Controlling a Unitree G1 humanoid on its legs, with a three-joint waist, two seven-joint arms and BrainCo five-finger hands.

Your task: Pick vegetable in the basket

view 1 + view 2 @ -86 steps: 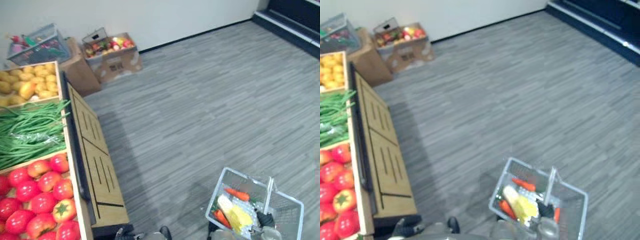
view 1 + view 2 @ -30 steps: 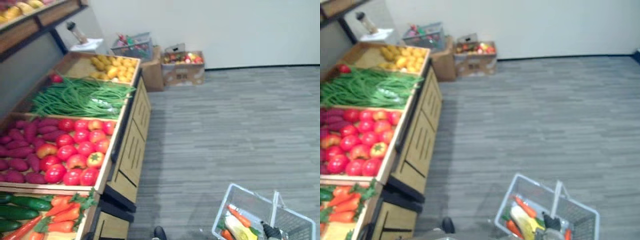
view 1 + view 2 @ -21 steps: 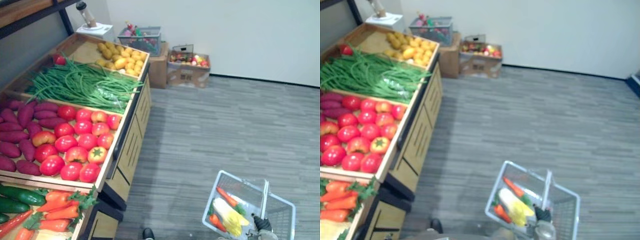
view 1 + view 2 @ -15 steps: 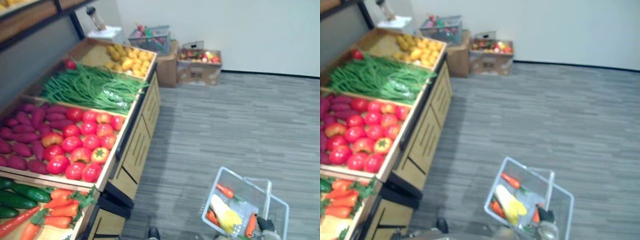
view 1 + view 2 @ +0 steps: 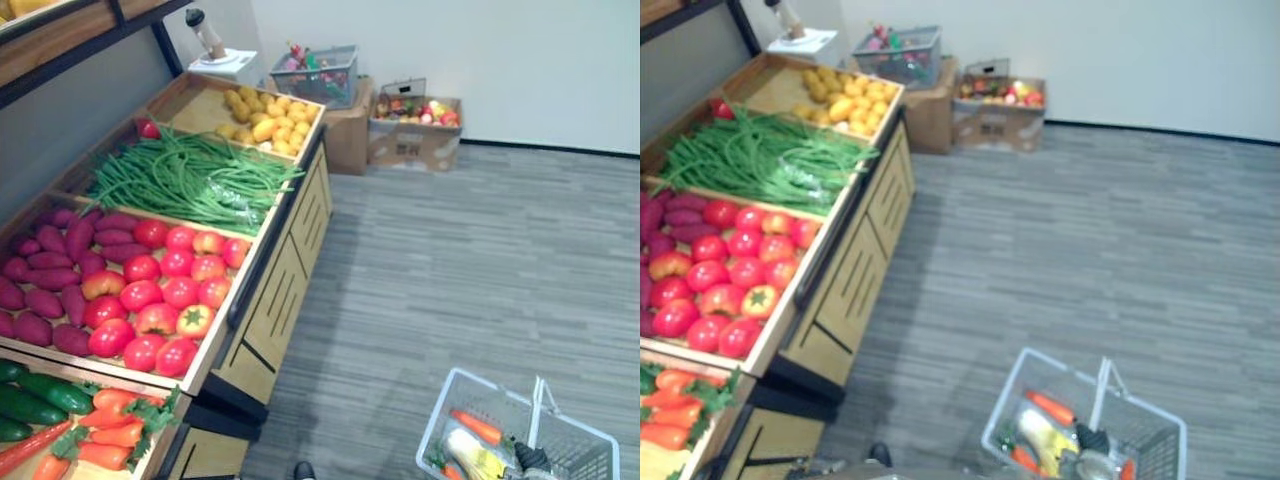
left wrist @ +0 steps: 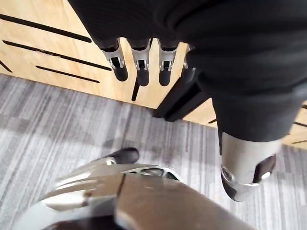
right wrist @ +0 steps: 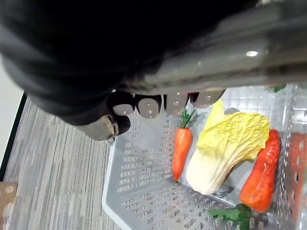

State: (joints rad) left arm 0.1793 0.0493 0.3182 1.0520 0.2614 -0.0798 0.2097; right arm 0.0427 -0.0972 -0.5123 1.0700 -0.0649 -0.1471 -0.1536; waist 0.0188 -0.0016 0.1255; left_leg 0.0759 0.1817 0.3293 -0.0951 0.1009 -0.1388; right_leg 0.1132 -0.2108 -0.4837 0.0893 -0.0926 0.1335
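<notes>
While the left hand [image 6: 138, 72] hangs empty beside the slatted front panel of the light wooden produce stand [image 5: 283, 285], fingers straight and apart with nothing between them and the thumb, the step in hand is judged to be the approach for a further pick. The pale grey plastic lattice basket [image 5: 436, 412] hangs over the grey plank floor [image 5: 470, 250], well apart from the stand's front edge. The right hand [image 5: 532, 460] carries it, with its fingers [image 7: 148, 106] curled round the basket's grey handle bar [image 5: 537, 408]. The basket already contains an orange carrot [image 7: 181, 148], a pale yellow-green napa cabbage [image 7: 225, 148] and a second, redder carrot [image 7: 263, 172]. Vegetables for picking lie in the stand's compartments: red tomatoes [image 5: 160, 290] against the front edge, long green beans [image 5: 190, 180] in the next compartment toward the far end, and loose carrots [image 5: 110, 435] at the near corner. To do the step well, close on the front edge first, raise the left arm clear of the rim, and select an item at the edge of its pile. Carry the basket level, since a tilt could shift its load.
</notes>
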